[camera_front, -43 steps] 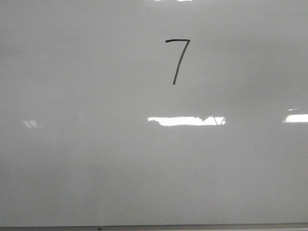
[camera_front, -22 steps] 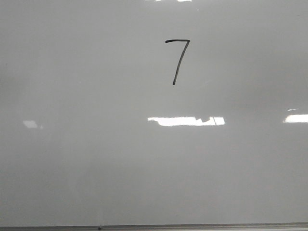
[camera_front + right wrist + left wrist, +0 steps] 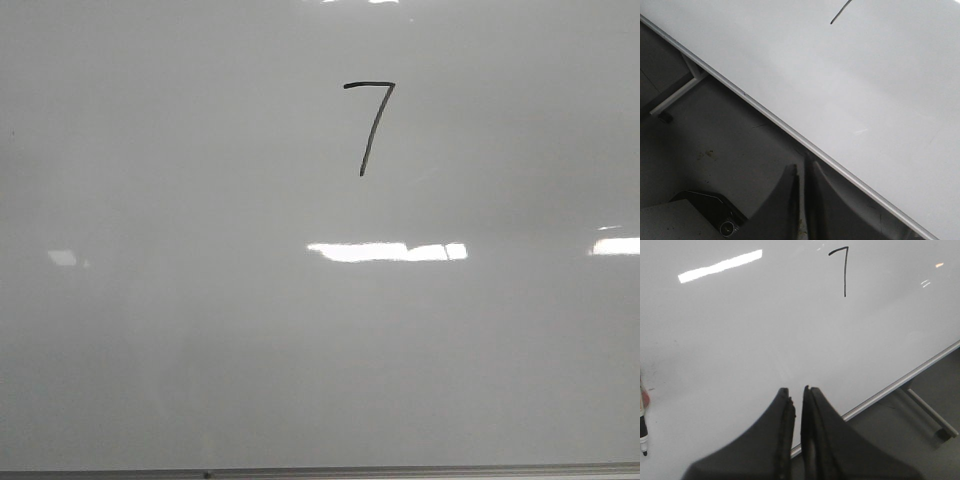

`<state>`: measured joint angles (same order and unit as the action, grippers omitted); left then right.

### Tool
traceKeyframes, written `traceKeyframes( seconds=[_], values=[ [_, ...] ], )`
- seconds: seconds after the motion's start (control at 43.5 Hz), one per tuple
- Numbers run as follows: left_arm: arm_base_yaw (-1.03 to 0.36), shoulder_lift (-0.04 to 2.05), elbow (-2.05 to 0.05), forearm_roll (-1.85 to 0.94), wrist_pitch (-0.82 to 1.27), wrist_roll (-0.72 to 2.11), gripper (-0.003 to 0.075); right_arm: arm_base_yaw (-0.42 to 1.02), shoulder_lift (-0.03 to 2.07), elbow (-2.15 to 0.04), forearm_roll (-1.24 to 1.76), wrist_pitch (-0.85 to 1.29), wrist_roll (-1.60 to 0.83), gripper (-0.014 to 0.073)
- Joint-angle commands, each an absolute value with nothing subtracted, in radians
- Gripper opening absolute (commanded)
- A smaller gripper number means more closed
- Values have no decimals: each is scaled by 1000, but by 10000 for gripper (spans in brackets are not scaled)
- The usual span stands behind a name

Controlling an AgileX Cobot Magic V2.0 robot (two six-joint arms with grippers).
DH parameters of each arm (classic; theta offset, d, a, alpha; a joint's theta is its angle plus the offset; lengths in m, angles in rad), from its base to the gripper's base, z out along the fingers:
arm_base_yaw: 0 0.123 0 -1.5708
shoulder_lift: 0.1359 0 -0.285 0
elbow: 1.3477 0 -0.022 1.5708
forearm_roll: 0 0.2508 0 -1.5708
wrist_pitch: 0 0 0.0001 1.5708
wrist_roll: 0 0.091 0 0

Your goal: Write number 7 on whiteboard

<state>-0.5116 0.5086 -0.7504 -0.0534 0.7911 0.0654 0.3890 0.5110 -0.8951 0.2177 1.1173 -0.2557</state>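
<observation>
A black hand-drawn number 7 stands on the whiteboard, above its middle in the front view. It also shows in the left wrist view; only the tail of its downstroke shows in the right wrist view. My left gripper is shut and empty, over the board's near part, well back from the digit. My right gripper is shut and empty, over the dark floor just off the board's metal frame edge. Neither gripper shows in the front view.
A marker with a black tip lies on the board at the edge of the left wrist view. The board's frame edge runs along the near side. Grey stand legs stand on the dark floor below.
The number 7 and the board have not moved. Only the light reflections on the board have shifted slightly.
</observation>
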Motion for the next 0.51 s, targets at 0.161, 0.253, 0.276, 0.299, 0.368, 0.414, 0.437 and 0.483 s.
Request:
traceKeyframes(
  seconds=[0.161, 0.253, 0.276, 0.299, 0.368, 0.414, 0.437, 0.483],
  values=[
    [-519, 512, -777, -64, 700, 66, -20, 381, 517, -921, 219, 1060, -253, -67],
    [-519, 512, -777, -64, 700, 66, -21, 381, 517, -921, 219, 1060, -253, -67],
    [-519, 512, -777, -64, 700, 66, -20, 381, 517, -921, 219, 1060, -253, -67],
    [-519, 512, -777, -64, 700, 66, -20, 381, 517, -921, 219, 1060, -253, -67],
    [-519, 512, -777, -64, 700, 66, -20, 381, 517, -921, 219, 1060, -253, -67],
    [-519, 512, -777, -64, 700, 66, -21, 381, 517, -921, 219, 1060, -253, -67],
    [-519, 512, -777, -64, 700, 66, -20, 381, 517, -921, 219, 1060, -253, -67],
    [-519, 512, -777, -64, 700, 66, -21, 381, 517, -921, 219, 1060, -253, -67]
  ],
)
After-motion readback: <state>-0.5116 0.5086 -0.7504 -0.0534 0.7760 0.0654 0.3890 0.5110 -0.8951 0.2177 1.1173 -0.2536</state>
